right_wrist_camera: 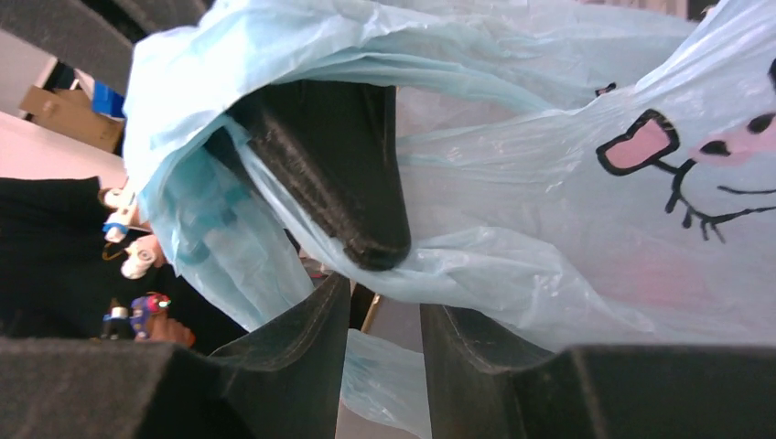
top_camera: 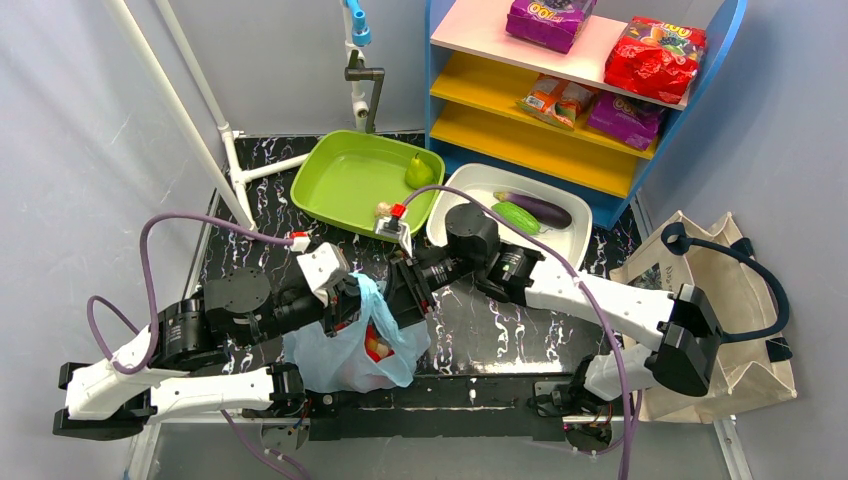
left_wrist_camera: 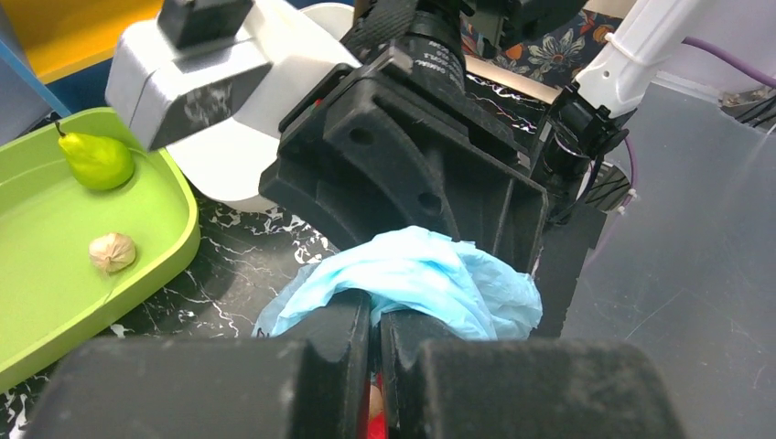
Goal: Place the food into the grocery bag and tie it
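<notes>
Status: food [top_camera: 378, 346] in grocery bag [top_camera: 345, 368] (red visible inside). Tie pending: left end effector [left_wrist_camera: 377, 315] pinches bag plastic, right end effector [right_wrist_camera: 384, 302] part-open, empty.

Three viewpoints: one fixed overhead, two wrist-mounted.
Top external: high behind the arm bases, looking down and forward over the whole dark surface [top_camera: 500, 330] to the shelf [top_camera: 480, 90]; wide and distant. Left wrist: low along the left pincer [left_wrist_camera: 377, 315], facing across the surface, green tray [left_wrist_camera: 55, 274] at its left; close. Right wrist: along the right pincer [right_wrist_camera: 389, 306], hard up against the grocery bag [right_wrist_camera: 549, 229]; very close. All three share the bag; top and left wrist also share the tray.
</notes>
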`<state>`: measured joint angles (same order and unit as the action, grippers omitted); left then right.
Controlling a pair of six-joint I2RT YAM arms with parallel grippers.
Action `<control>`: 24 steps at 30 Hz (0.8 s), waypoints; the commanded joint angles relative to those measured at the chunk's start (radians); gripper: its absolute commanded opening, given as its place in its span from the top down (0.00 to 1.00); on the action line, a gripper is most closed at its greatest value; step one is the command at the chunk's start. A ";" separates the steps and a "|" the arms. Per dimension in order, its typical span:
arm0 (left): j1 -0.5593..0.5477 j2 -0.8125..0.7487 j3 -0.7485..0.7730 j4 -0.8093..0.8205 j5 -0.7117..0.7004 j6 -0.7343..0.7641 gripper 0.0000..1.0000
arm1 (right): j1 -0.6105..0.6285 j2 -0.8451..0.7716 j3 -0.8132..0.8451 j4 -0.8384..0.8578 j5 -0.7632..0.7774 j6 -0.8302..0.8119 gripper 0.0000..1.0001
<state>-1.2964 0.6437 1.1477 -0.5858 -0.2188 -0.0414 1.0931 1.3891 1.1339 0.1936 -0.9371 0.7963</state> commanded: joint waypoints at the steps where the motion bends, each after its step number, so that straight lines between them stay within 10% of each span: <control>1: -0.002 0.010 0.044 0.003 -0.043 -0.047 1.00 | 0.002 -0.047 -0.053 0.229 0.106 -0.042 0.58; 12: -0.003 0.029 0.044 0.020 -0.110 -0.112 1.00 | 0.070 -0.072 -0.146 0.440 0.420 -0.174 0.55; 24: -0.003 0.032 0.082 -0.002 -0.192 -0.106 1.00 | 0.071 -0.074 -0.220 0.659 0.274 -0.136 0.55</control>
<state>-1.2964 0.6701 1.1759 -0.5884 -0.3714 -0.1421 1.1599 1.3468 0.9329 0.6971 -0.5972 0.6506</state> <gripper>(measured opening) 0.013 0.447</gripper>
